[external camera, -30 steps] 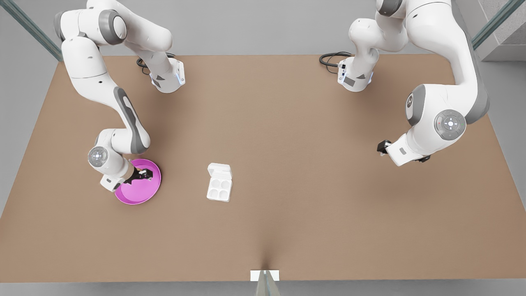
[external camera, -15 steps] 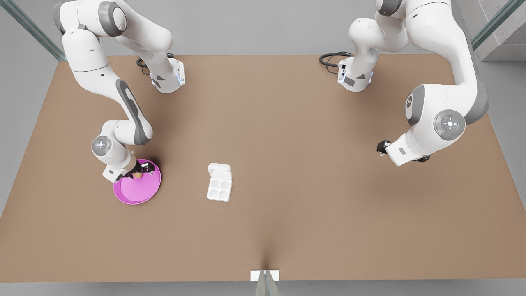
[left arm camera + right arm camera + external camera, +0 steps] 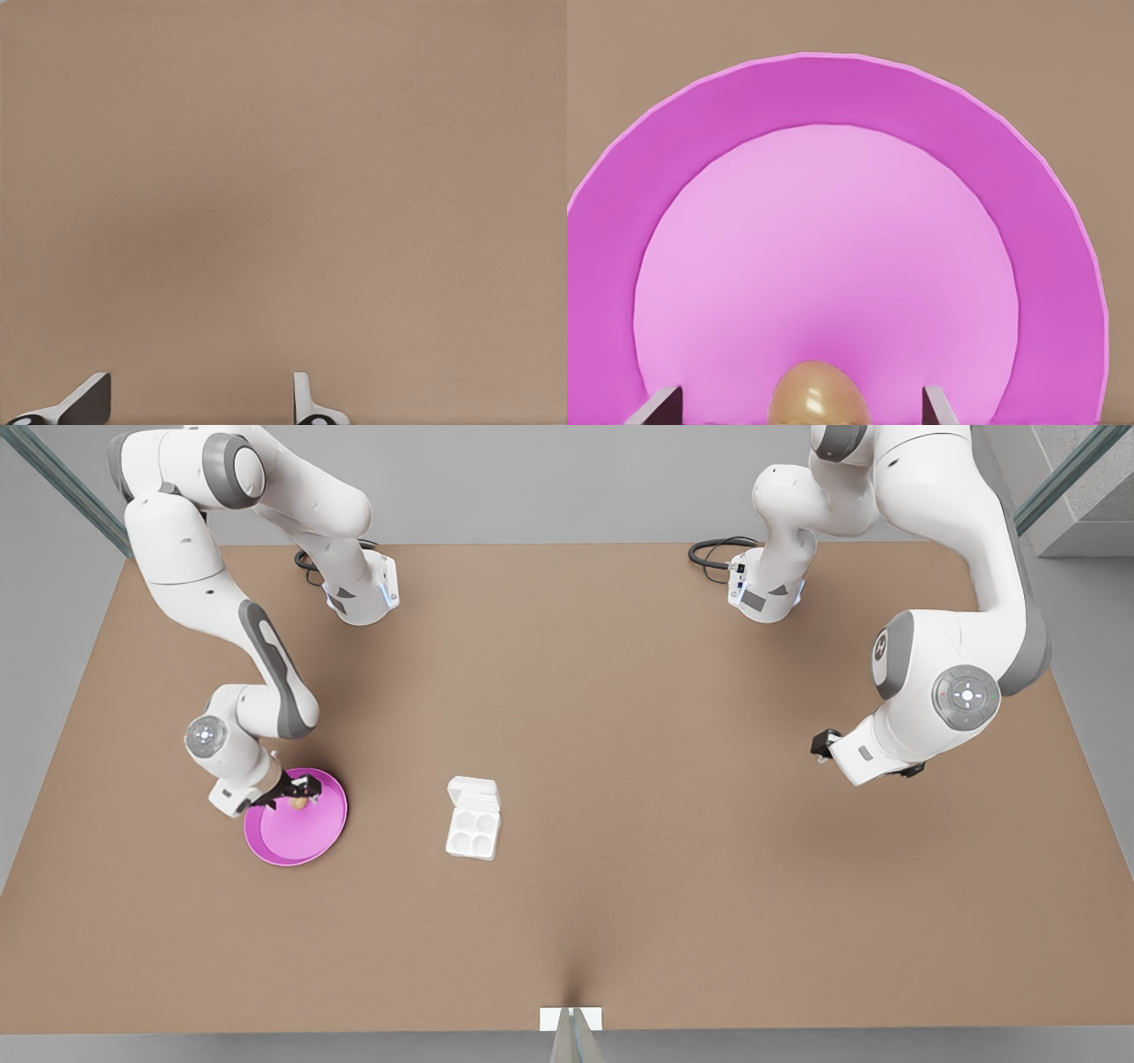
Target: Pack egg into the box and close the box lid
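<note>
**A:** Egg packed yet?

**B:** No. Hardly begun, by the look of it: nothing in the box, nothing closed.

**A:** From the biggest thing down, then?

**B:** Brown desk first, bare across most of its top. On the front view's right, the left end effector, waiting above bare desk. Fingers apart, holding nothing, well apart from everything else.

**A:** And toward the front view's left?

**B:** Round pink plate. Low over it, the right end effector, fingers spread to either side of the egg with a gap on each side. Not clamped on it.

**A:** Box?

**B:** Small and white, near the middle of the desk and well apart from the plate. Four round hollows, all vacant. Box lid swung open at the tray's far edge.

**A:** So what's left to do?

**B:** Everything, judging from that: closing on the egg, lifting it, carrying it across to a hollow, setting it down, then folding the lid over.

**A:** And the egg itself?

**B:** Resting on the plate's flat inner part, between the spread fingers. Small, oval, smooth, tan-beige, with a soft highlight on top. Looks whole. Probably quick to roll or slip under a careless squeeze.
</note>
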You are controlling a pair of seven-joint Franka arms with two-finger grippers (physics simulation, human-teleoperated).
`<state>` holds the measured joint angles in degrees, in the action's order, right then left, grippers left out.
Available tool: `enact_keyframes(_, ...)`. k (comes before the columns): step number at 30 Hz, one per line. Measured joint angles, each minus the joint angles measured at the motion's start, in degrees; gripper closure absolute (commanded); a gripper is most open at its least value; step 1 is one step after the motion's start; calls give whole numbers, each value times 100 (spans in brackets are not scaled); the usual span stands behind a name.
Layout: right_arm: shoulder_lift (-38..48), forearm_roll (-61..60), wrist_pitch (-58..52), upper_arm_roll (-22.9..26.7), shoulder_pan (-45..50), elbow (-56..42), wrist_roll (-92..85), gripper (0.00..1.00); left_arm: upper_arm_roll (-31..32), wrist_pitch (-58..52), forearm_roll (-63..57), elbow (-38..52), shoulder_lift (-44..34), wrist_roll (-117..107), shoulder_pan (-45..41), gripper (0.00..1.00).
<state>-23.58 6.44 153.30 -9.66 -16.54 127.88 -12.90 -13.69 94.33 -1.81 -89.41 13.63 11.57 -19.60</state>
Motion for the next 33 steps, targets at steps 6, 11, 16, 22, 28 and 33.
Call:
enact_keyframes(6, -30, 1, 153, 0, 1, 39, -13, 0, 0, 11, 0, 0, 21, 2, -4, 0)
enact_keyframes(11, -88, 2, 240, 0, -9, 7, -21, 0, 0, 14, 0, 0, 23, 3, -9, 0)
enact_keyframes(16, -119, 3, 282, 0, -117, 44, -30, 0, 0, 28, 0, -5, 30, 4, -9, 0)
enact_keyframes(22, -107, 4, 299, 0, -173, 128, -46, 0, 0, 43, 0, -9, 32, 5, -9, 0)
enact_keyframes(28, -107, -6, 291, -1, -222, 151, -82, 55, 0, 56, 0, -9, 83, 5, -9, 0)
enact_keyframes(33, -106, -36, 281, -3, -212, 146, -147, 58, 0, 64, 0, -9, 95, 6, -9, 0)
